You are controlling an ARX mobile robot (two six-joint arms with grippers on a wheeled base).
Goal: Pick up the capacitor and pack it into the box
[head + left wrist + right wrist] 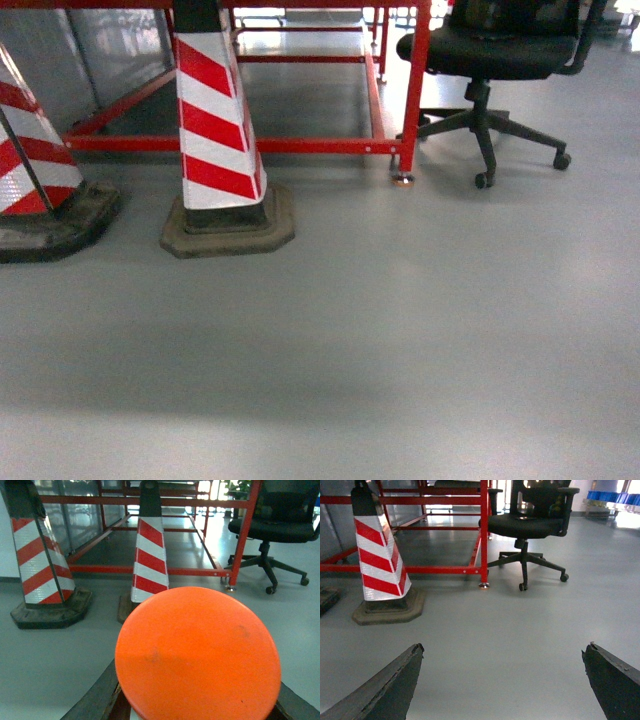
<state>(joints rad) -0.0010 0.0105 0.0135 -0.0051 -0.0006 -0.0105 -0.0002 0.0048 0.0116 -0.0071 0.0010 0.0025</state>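
In the left wrist view a round orange face fills the lower middle; I take it for the end of the capacitor (197,655). My left gripper (197,707) is shut on it, with a dark finger (100,695) showing on each side of the disc. In the right wrist view my right gripper (505,647) stands wide open over bare grey floor with nothing between its fingertips. Neither gripper shows in the head view. The box is out of view.
Two red-and-white striped cones (215,120) (30,150) on dark bases stand on the grey floor ahead. Behind them runs a red metal frame (300,145). A black office chair (490,60) is at the right. Blue bins (612,497) sit far off.
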